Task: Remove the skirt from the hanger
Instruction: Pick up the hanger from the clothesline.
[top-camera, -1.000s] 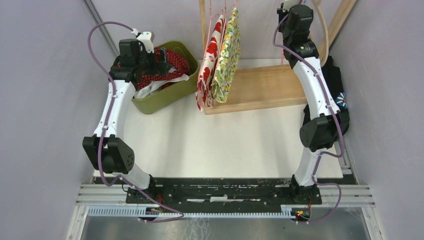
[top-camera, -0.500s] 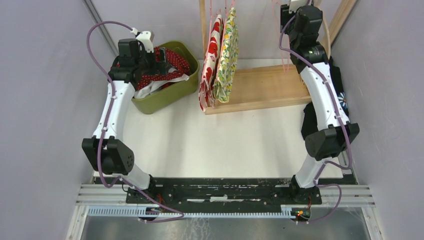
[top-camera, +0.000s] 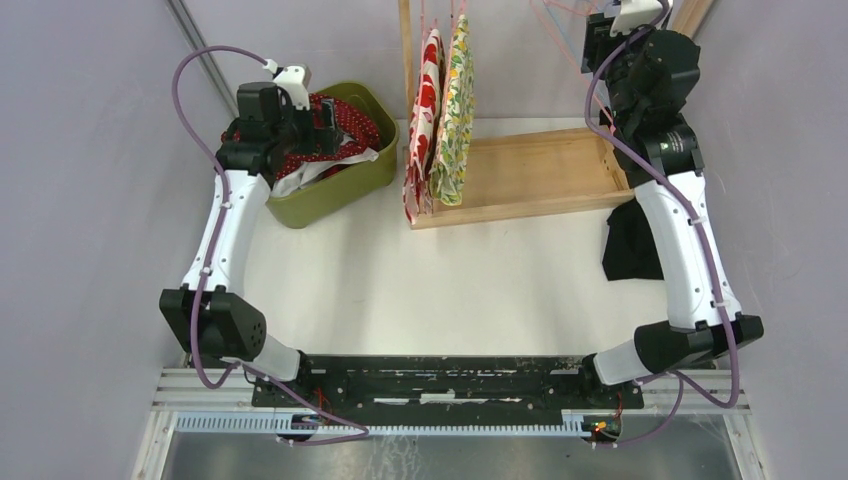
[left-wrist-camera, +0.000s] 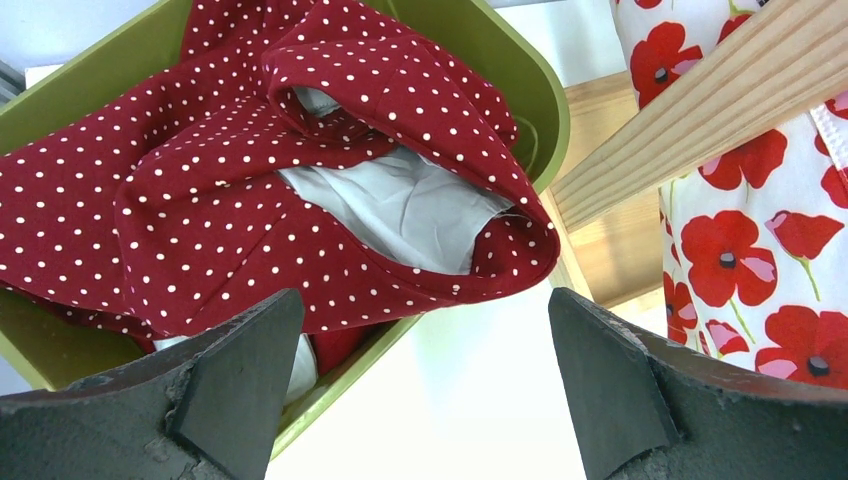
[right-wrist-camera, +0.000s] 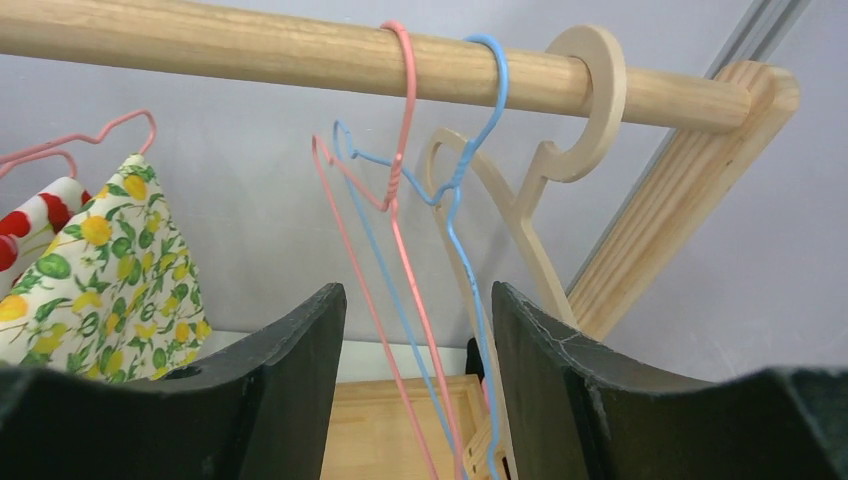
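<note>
Poppy skirt and lemon skirt hang from the rod, long axis vertical, hems pointing down. Right gripper is open, near the pink hanger. Left gripper is open over the bin.

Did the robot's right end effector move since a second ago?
Yes. In the top view the right end effector slid to the right, farther from the hanging lemon skirt and toward the right end of the wooden base.
</note>
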